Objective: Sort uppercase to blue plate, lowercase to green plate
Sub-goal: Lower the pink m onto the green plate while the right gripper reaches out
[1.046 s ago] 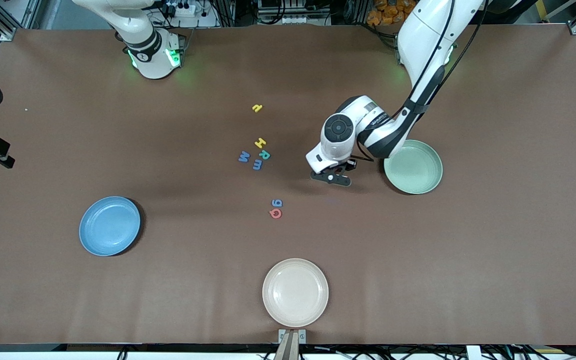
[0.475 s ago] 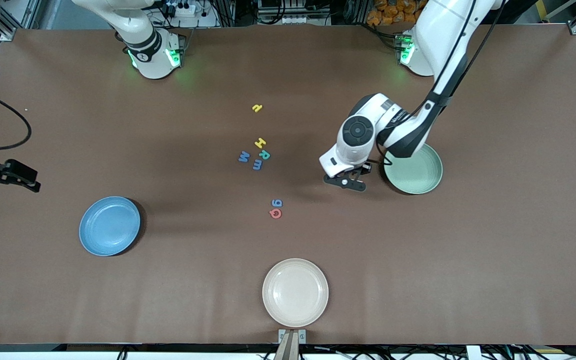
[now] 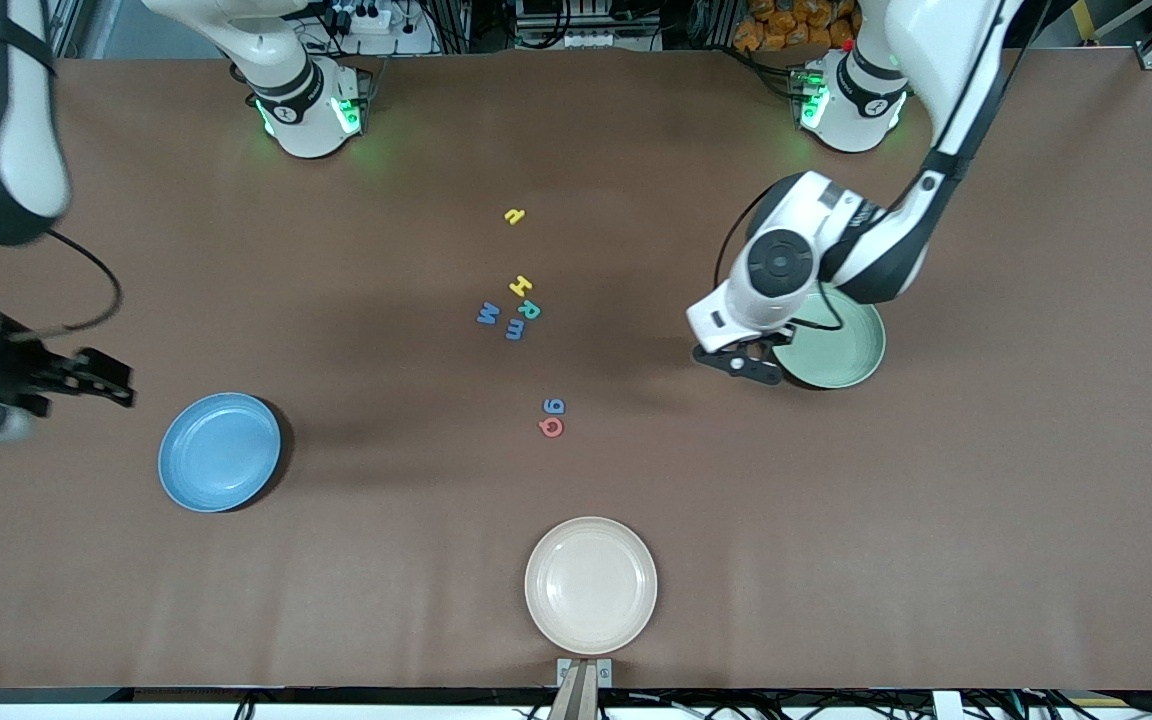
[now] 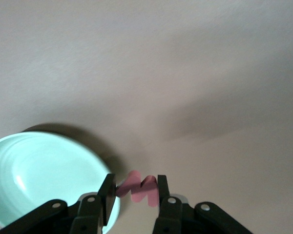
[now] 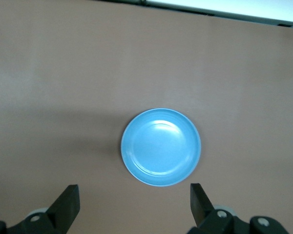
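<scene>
Brown paper covers the counter (image 3: 836, 560) in the front view. At its centre lie 7 foam letters: a small yellow letter (image 3: 514, 215) at 12 o'clock of the group, then yellow H (image 3: 520, 286), teal R (image 3: 530, 310), blue M (image 3: 487, 314) and blue m (image 3: 515, 329) close together, with the blue g-like letter (image 3: 554, 406) touching red Q (image 3: 551, 427) at 6 o'clock. The blue plate (image 3: 219, 452) sits toward the right arm's end, the green plate (image 3: 841, 352) toward the left arm's end, and a beige plate (image 3: 590, 584) nearest the camera. The left end effector (image 3: 748, 362) hangs at the green plate's rim; the right end effector (image 3: 86, 385) hovers beside the blue plate.

From the left wrist, the left end effector (image 4: 134, 195) is clenched on the red w (image 4: 138, 187), just at the green plate's (image 4: 34, 175) edge.

From the right wrist, the right end effector (image 5: 134, 204) is spread wide and empty above the blue plate (image 5: 160, 146).
</scene>
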Robot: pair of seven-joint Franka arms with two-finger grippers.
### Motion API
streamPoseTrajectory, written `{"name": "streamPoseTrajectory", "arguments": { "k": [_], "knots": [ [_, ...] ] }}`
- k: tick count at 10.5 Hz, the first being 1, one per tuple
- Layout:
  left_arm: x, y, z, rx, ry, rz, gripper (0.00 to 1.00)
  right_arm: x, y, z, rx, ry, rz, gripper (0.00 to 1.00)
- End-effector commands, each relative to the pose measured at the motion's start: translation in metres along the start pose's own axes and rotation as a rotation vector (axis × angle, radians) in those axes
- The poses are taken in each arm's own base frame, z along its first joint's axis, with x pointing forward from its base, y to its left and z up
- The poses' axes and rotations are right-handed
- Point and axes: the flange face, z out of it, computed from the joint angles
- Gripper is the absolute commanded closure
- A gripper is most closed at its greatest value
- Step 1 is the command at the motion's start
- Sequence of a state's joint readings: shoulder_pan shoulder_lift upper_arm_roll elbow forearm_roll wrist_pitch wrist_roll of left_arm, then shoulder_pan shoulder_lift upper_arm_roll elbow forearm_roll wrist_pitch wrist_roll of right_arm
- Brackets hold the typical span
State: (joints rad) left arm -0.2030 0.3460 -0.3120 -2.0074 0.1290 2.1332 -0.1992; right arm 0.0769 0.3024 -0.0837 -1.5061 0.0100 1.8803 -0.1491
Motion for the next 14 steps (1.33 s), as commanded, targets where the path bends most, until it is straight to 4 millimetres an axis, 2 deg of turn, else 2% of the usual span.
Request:
{"name": "streamPoseTrajectory", "arguments": {
  "k": [1, 4, 5, 7, 9, 11, 13, 14],
  "knots": [
    [-0.033, -0.034, 0.012, -0.014, -0.046, 0.05, 0.7, 0.01, -0.025, 0.022, 0.011, -0.025, 0.009, 0.0],
    [-0.063, -0.08, 0.038, -0.029, -0.095, 0.115, 0.7, 0.015, -0.056, 0.03, 0.013, -0.032, -0.021, 0.0],
    [-0.072, -0.086, 0.05, -0.031, -0.095, 0.129, 0.7, 0.019, -0.065, 0.037, 0.013, -0.021, -0.033, 0.0],
    [-0.09, -0.087, 0.078, -0.031, -0.063, 0.138, 0.7, 0.024, -0.104, 0.048, 0.092, -0.012, -0.052, 0.0],
    [-0.095, -0.086, 0.089, -0.026, -0.07, 0.152, 0.7, 0.018, -0.133, 0.051, 0.117, -0.062, -0.039, 0.0],
    [-0.097, -0.088, 0.09, -0.015, -0.071, 0.159, 0.67, 0.012, -0.169, 0.061, 0.108, -0.106, 0.01, 0.0],
    [-0.093, -0.105, 0.089, 0.021, -0.034, 0.173, 0.67, 0.006, -0.205, 0.072, 0.091, -0.145, 0.1, 0.0],
    [-0.088, -0.109, 0.089, 0.017, 0.01, 0.165, 0.67, 0.002, -0.236, 0.08, 0.079, -0.152, 0.114, 0.0]
  ]
}}
